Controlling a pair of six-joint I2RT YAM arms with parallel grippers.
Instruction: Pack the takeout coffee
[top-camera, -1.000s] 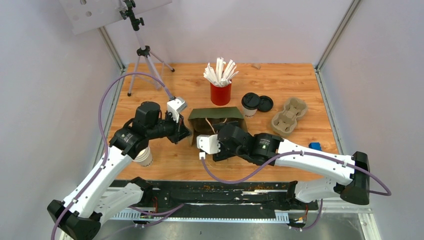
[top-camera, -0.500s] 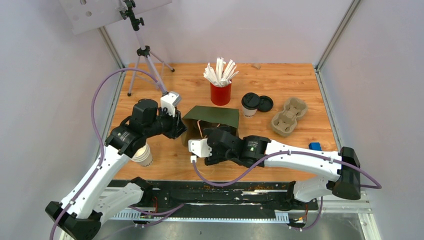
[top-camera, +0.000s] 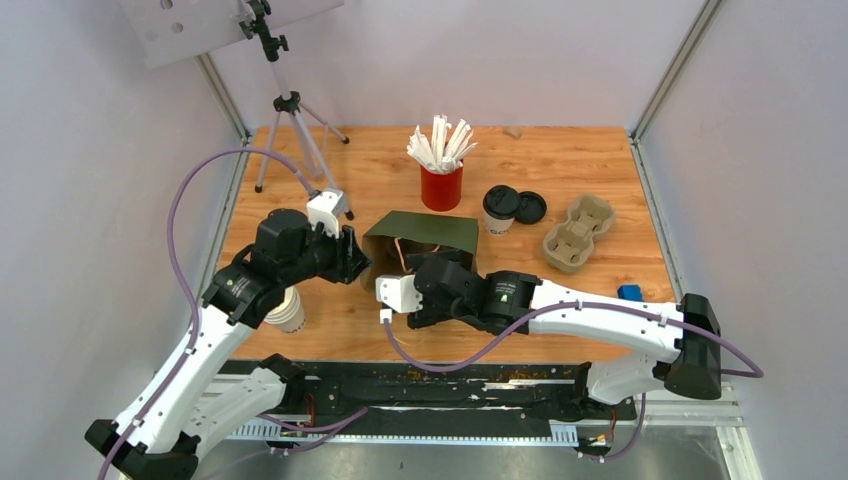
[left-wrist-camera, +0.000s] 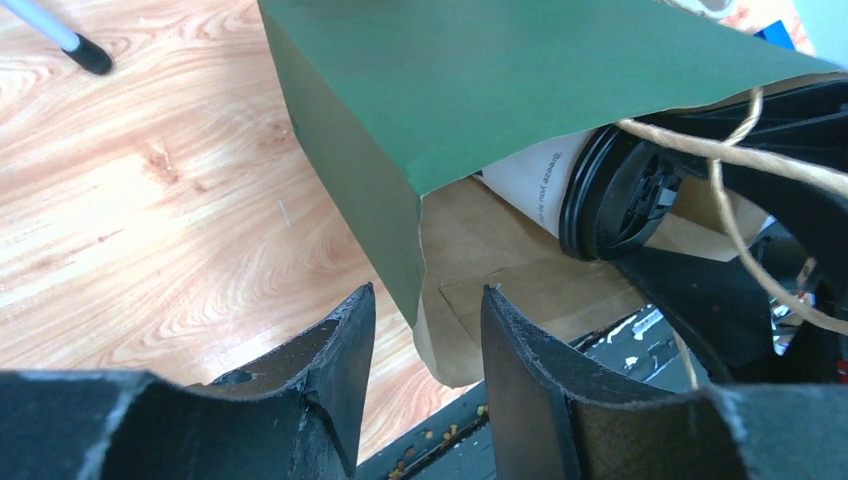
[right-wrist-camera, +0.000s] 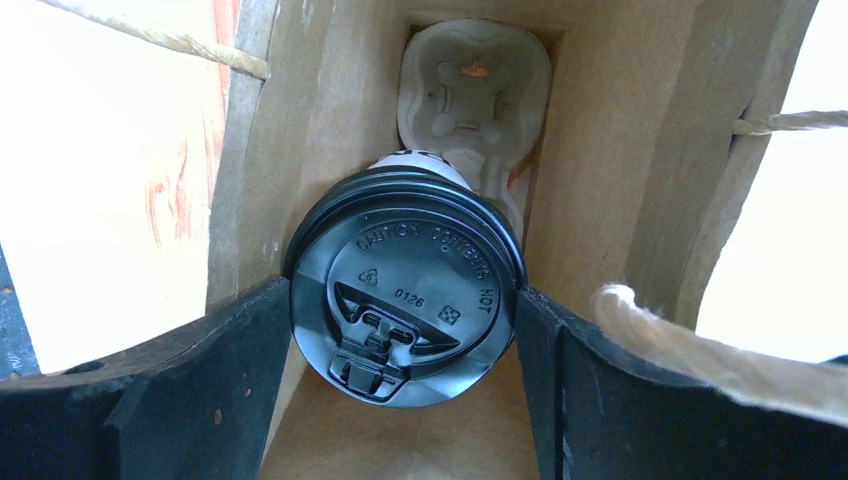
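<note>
The green paper bag (top-camera: 420, 230) lies on its side with its mouth toward the arms. My right gripper (right-wrist-camera: 402, 290) is inside the mouth, shut on the takeout coffee (right-wrist-camera: 400, 265), its fingers pressed on both sides of the black lid. The cup's white side (left-wrist-camera: 530, 175) shows under the bag's green flap (left-wrist-camera: 520, 80) in the left wrist view. A pulp cup carrier (right-wrist-camera: 472, 80) sits at the bag's bottom. My left gripper (left-wrist-camera: 428, 292) is open at the bag's left corner, whose edge lies between the fingers without being pinched. From above, the left gripper (top-camera: 352, 258) is just left of the bag.
A second lidded cup (top-camera: 500, 207) and a loose black lid (top-camera: 531, 207) stand right of the bag, beside a pulp carrier (top-camera: 578, 232). The red cup of white sticks (top-camera: 441, 185) is behind the bag. A white paper cup (top-camera: 288, 312) sits under my left arm. A tripod (top-camera: 290, 110) stands far left.
The bag and my right gripper with the cup shifted slightly left. My left gripper opened at the bag's edge.
</note>
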